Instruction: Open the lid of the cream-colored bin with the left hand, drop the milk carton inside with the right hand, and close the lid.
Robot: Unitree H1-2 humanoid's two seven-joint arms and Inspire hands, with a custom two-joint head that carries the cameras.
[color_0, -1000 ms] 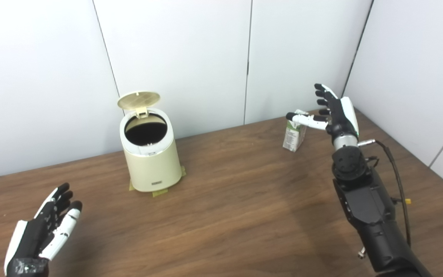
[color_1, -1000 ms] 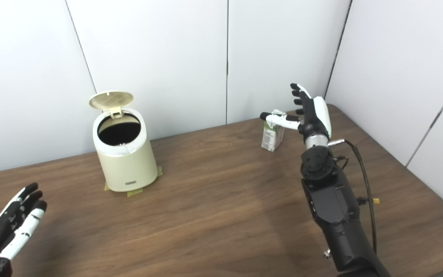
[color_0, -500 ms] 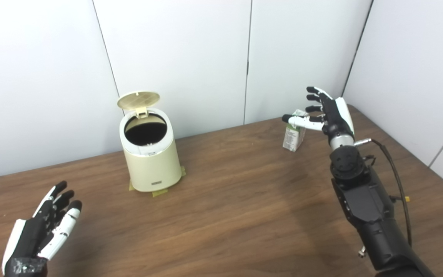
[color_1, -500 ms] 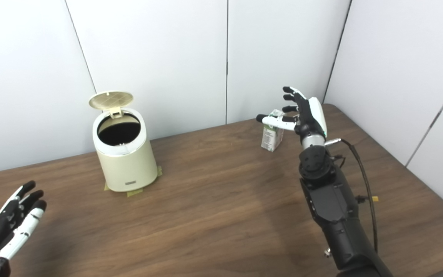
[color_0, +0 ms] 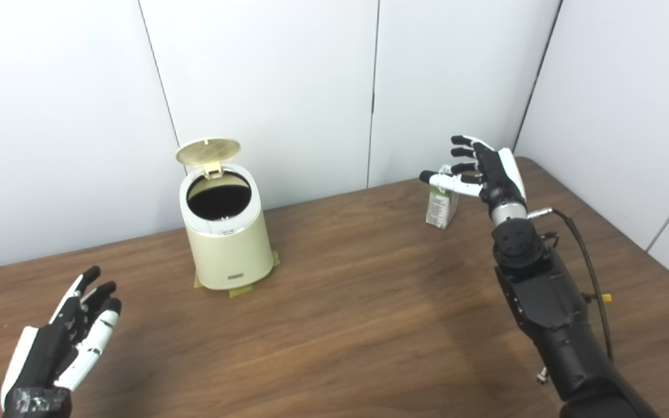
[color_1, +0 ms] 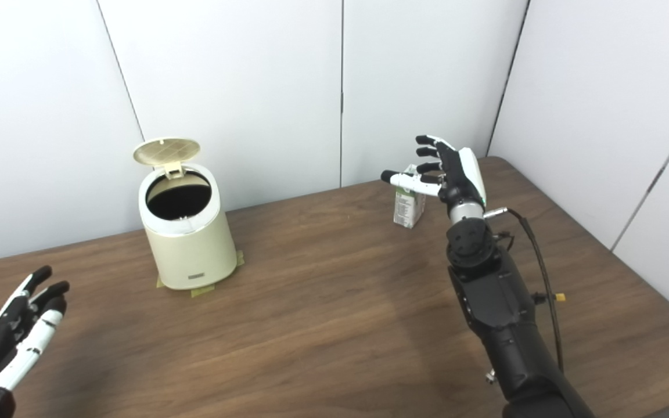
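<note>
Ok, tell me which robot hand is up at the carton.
The right robot hand: it is partly closed at the top of the milk carton by the far wall. The left robot hand is open, low near the table's front edge.

A brown wooden table [color_0: 346,325] stands against white panelled walls [color_0: 265,87].

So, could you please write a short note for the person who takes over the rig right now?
Left hand: open, holding nothing, low at the table's near left.
Right hand: partly closed at the top of the milk carton.
Carton stands upright on the table, far right. Cream bin stands at the far left, lid up.
Done: lid opened.
Left: grasp the carton, drop it in the bin, close the lid.
</note>
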